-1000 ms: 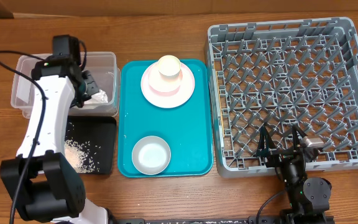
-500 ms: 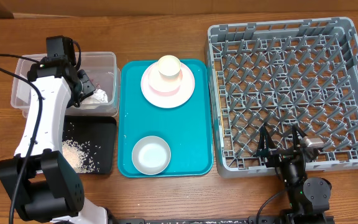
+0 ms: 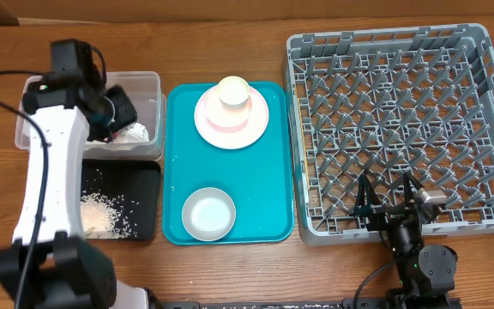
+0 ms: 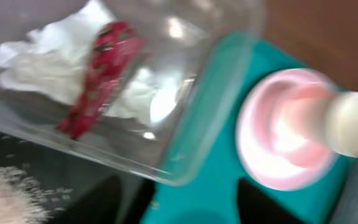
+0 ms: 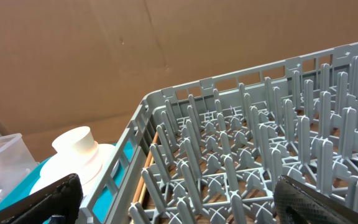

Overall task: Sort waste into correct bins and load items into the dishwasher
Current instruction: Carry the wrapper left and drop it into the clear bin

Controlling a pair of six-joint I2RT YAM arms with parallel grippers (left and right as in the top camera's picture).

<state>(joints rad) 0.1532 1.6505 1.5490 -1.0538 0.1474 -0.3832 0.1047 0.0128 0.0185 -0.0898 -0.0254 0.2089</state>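
Right pincer [image 3: 388, 196] released, jaws wide and empty, at the near wall of the grey dish rack [image 3: 384, 112], which stretches ahead of it. Left pincer [image 3: 117, 113] over the clear tub [image 3: 146, 81], jaws open, whether they are moving cannot be told. Red wrapper [image 4: 101, 74] lies on the white napkin [image 4: 36, 68] directly beneath it, with the cream cup [image 3: 234, 91] stacked over the pink plate [image 3: 206, 118] to its right.

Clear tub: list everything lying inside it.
A crumpled white napkin with a red snack wrapper lying on it. The left arm hides part of the tub from overhead.
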